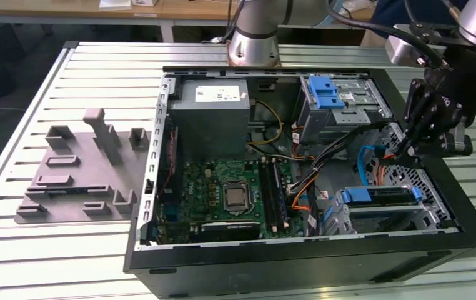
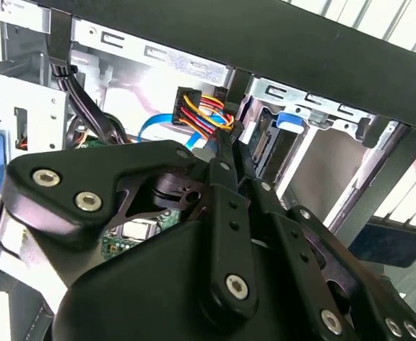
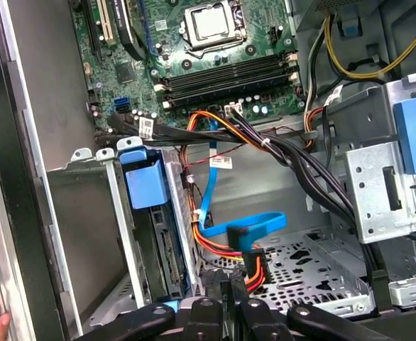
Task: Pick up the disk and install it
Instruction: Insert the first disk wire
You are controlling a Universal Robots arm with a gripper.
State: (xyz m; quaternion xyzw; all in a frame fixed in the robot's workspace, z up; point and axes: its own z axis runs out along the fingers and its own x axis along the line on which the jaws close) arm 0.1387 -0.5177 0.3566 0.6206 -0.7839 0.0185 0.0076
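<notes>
One disk [image 1: 376,196], seated in one cage [image 1: 438,215], lies near but apart from one gripper [image 1: 403,156], jaws clenched beside one coloured wire bundle [image 2: 204,114].

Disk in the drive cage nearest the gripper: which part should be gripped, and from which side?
Probably the blue carrier tab at the end of the disk, approached from the open side of the case. The disk sits on edge inside the drive cage. The cage's metal walls cover its broad faces and cables crowd its connector edge, so the tab is the exposed, raised part.
</notes>
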